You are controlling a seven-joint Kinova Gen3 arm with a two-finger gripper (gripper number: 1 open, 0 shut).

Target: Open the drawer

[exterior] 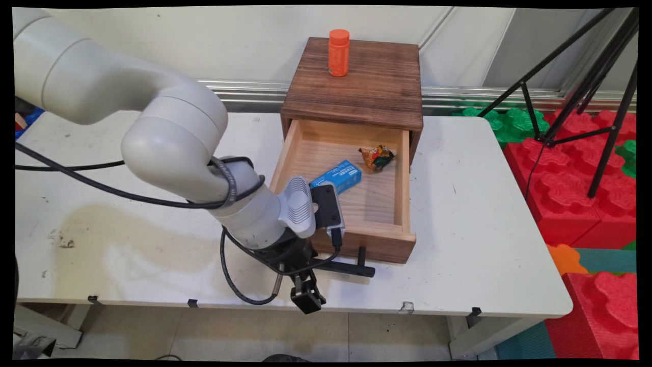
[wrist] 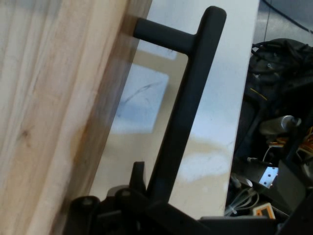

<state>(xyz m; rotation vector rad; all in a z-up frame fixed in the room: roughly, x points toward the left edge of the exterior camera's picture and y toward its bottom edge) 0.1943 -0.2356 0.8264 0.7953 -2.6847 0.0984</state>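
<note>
A dark wooden cabinet stands at the back of the white table. Its light-wood drawer is pulled out. Inside lie a blue box and a small colourful packet. An orange bottle stands upright on the cabinet top. My gripper is at the left end of the drawer's black bar handle, near the table's front edge. In the hand view the handle runs between my fingers. One finger stands close beside it and the other is well apart, so the gripper is open.
Red, green and orange foam blocks lie on the floor to the right, with a black tripod standing over them. Black cables hang from the arm above the table's front left part.
</note>
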